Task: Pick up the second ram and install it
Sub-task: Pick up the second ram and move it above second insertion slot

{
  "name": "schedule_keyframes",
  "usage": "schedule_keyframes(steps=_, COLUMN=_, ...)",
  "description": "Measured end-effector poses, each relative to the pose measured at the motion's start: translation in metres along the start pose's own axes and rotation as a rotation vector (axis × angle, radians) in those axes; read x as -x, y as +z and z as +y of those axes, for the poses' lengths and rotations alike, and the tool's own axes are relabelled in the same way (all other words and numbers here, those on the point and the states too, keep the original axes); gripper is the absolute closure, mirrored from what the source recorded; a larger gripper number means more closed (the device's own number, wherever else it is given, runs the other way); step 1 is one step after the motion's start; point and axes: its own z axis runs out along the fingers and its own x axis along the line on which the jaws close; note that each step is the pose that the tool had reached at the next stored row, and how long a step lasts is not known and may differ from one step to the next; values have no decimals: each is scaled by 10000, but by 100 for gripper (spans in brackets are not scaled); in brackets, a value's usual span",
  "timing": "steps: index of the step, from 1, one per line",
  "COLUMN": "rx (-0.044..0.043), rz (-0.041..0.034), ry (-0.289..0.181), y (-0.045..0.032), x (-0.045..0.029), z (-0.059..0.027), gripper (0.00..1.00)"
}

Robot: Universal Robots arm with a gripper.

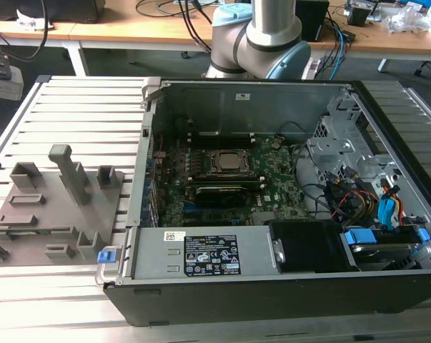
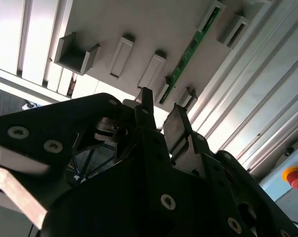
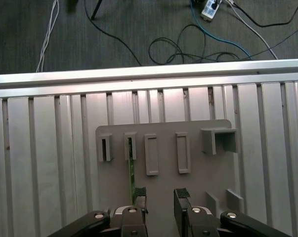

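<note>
The gripper (image 3: 160,197) is hanging open and empty over the grey holder (image 3: 163,143), where the second ram (image 3: 131,168) is standing in a slot. The slatted metal table (image 3: 40,148) is carrying the holder, and cables (image 3: 228,43) are trailing across the dark floor (image 3: 20,29).

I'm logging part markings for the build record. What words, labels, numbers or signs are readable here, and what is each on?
Nothing can be read.
On the metal cover in the computer case, a black-and-white label: print too small.
Beside it, a small white sticker: too small.
On the case's rear wall, a pale sticker: blurred.
On the second ram: no print legible.
</note>
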Motion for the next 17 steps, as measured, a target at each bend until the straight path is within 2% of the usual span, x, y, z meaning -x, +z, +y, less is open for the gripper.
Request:
schedule_keyframes(steps=2, rx=0, rz=0, ry=0, y=34, x=-1, z=-1, gripper=64)
schedule_keyframes(steps=17, rx=0, rz=0, ry=0, y=149, x=-3, z=-7, gripper=64)
